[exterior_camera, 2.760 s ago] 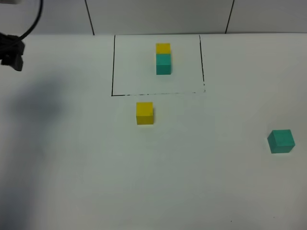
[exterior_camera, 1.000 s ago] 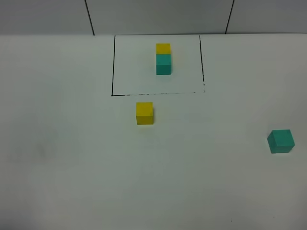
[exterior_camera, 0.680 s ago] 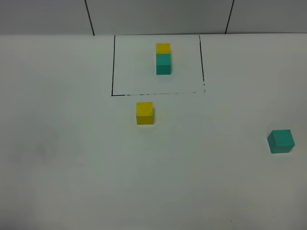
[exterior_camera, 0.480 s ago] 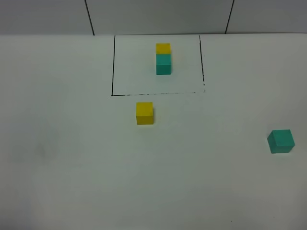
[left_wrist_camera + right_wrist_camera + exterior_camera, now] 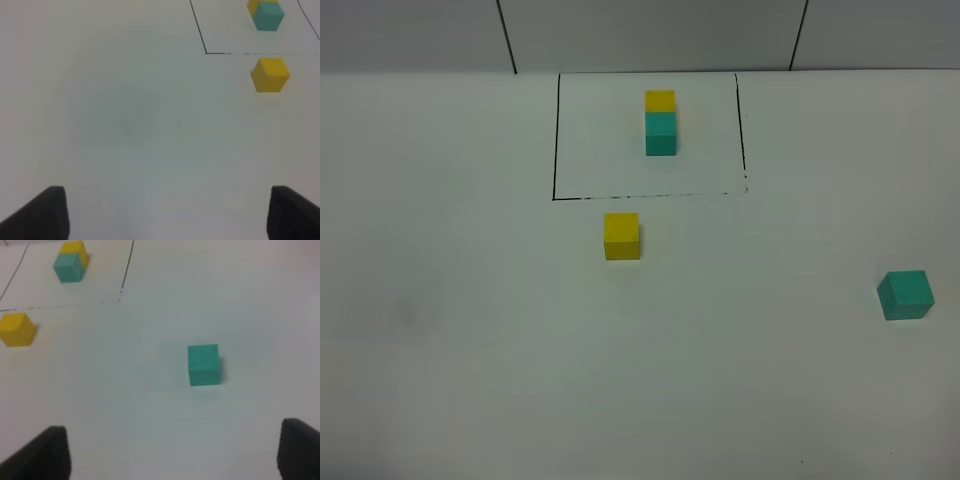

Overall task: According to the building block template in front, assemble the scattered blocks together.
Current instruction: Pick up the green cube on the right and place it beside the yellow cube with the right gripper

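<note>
The building block template (image 5: 661,122), a yellow cube joined to a teal cube, stands inside a thin black outline (image 5: 556,140) at the back middle of the table. The loose yellow block (image 5: 621,236) sits just in front of the outline. The loose teal block (image 5: 906,294) sits far right. Neither gripper shows in the exterior high view. In the left wrist view my left gripper (image 5: 170,215) is open and empty, short of the yellow block (image 5: 270,74). In the right wrist view my right gripper (image 5: 174,452) is open and empty, short of the teal block (image 5: 203,364).
The white table (image 5: 470,350) ends at a grey wall (image 5: 650,30) behind the outline. The template also shows in the left wrist view (image 5: 266,13) and the right wrist view (image 5: 70,262). The yellow block shows in the right wrist view (image 5: 16,329).
The black arm part and its shadow at the far left of the exterior high view have gone out of the picture. The blocks have not moved.
</note>
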{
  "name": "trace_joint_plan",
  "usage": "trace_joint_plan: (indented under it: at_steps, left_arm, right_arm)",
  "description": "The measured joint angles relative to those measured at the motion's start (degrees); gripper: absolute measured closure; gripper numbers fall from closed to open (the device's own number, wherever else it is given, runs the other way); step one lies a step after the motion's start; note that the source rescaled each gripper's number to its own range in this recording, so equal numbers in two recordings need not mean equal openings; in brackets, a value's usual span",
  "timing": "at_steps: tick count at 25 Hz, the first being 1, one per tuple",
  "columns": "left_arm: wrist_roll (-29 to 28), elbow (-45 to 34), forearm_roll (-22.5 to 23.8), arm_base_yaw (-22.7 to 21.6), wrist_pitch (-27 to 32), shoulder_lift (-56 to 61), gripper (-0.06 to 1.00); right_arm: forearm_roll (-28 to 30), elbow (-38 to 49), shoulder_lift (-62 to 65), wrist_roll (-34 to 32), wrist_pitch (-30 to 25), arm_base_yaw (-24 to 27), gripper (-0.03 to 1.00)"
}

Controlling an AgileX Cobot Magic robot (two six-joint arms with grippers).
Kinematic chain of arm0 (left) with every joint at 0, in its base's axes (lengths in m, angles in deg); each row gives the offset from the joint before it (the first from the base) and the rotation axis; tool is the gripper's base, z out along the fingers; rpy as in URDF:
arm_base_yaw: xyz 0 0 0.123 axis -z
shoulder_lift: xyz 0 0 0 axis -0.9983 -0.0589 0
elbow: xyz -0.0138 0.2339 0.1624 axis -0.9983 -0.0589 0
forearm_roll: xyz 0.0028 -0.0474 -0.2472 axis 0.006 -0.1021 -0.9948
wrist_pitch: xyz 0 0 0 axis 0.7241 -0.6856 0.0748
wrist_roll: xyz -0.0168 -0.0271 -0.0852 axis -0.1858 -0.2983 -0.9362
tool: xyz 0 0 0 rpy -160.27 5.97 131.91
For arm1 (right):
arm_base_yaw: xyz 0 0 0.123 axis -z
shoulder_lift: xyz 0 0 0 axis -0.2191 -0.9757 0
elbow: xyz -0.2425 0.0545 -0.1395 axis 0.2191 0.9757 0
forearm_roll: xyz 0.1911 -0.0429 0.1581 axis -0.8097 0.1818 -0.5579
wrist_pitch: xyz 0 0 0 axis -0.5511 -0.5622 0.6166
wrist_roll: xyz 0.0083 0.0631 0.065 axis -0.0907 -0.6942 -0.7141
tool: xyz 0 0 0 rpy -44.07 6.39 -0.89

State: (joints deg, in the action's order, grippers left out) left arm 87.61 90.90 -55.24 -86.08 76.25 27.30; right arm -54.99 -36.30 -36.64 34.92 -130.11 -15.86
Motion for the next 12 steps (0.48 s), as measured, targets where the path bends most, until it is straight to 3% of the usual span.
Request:
trace_joint_plan:
  at_steps: [12]
  left_arm:
    - [-7.18, 0.0, 6.59, 0.0, 0.0, 0.0, 0.2]
  right_arm:
    - [0.0, 0.0, 0.0, 0.0, 0.0, 0.0, 0.28]
